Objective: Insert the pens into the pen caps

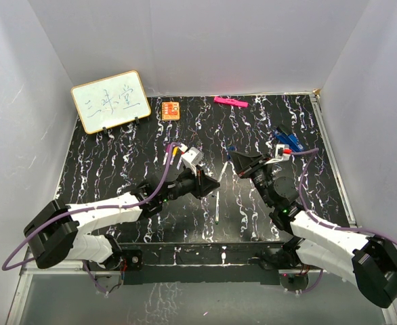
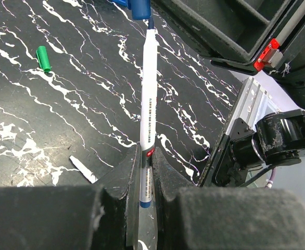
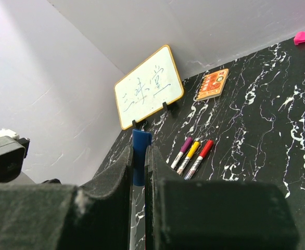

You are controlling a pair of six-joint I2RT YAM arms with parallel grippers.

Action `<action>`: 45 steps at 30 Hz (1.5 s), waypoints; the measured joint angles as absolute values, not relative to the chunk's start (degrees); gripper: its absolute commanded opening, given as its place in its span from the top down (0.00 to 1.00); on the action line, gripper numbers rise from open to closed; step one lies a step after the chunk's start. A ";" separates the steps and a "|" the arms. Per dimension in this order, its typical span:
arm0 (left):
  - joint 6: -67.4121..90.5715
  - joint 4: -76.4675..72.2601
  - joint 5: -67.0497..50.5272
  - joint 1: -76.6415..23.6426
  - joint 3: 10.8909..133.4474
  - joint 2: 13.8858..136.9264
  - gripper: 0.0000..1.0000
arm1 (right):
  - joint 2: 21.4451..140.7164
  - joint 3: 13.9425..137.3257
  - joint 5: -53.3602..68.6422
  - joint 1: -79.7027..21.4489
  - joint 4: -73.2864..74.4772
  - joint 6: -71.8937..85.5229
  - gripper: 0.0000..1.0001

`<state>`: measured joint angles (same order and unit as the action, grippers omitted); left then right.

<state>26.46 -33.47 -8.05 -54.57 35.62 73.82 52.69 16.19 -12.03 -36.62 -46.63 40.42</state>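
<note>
My left gripper (image 1: 211,183) is shut on a white-barrelled pen (image 2: 148,83) near its blue-banded rear end (image 2: 146,159). The pen points away from the left wrist camera, and its dark tip meets a blue cap (image 2: 139,7). My right gripper (image 1: 239,162) is shut on that blue cap (image 3: 141,151), which sticks out beyond the fingertips. The held pen (image 1: 223,168) spans the gap between the two grippers above the table. Another white pen (image 1: 217,202) with a green end lies on the table below them. A green cap (image 2: 43,58) lies loose. Three capped pens, purple (image 3: 182,151), yellow (image 3: 191,154) and red (image 3: 200,156), lie side by side.
A small whiteboard (image 1: 110,100) stands at the back left, with an orange card (image 1: 171,110) beside it. A pink marker (image 1: 230,101) lies at the back edge. A blue object (image 1: 288,141) sits at the right. One end of the white pen on the table shows near the left fingers.
</note>
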 measured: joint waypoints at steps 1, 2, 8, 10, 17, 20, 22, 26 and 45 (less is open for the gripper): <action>26.46 -33.47 -8.05 -54.57 35.62 73.82 1.00 | 52.77 16.16 -11.99 -36.62 -46.63 40.49 1.00; 26.46 -33.47 -8.05 -54.57 35.62 73.84 1.00 | 52.88 16.16 -11.90 -36.62 -46.72 40.62 1.00; 26.61 -33.52 -8.05 -54.57 35.62 73.84 1.00 | 52.99 16.01 -11.62 -36.62 -47.20 40.95 1.00; 26.65 -33.65 -8.05 -54.57 35.62 74.00 1.00 | 52.99 16.01 -11.64 -36.62 -47.40 41.01 1.00; 26.72 -33.58 -8.05 -54.57 35.62 74.81 1.00 | 53.39 16.01 -11.86 -36.62 -48.10 40.64 1.00; 26.70 -33.56 -7.90 -54.57 35.62 74.81 1.00 | 53.43 16.01 -11.92 -36.62 -48.12 40.58 1.00; 26.70 -33.56 -7.88 -54.57 35.62 74.81 1.00 | 53.43 16.01 -11.94 -36.62 -48.07 40.58 1.00; 26.65 -33.58 -7.79 -54.57 35.62 74.81 1.00 | 53.43 16.01 -11.94 -36.62 -48.10 40.60 1.00; 26.63 -33.47 -6.42 -54.57 35.62 74.81 1.00 | 55.61 16.01 -9.47 -36.62 -48.71 41.56 1.00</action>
<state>26.63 -33.47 -6.42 -54.57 35.62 74.81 55.61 16.01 -9.47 -36.62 -48.71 41.56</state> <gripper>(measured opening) 0.065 0.065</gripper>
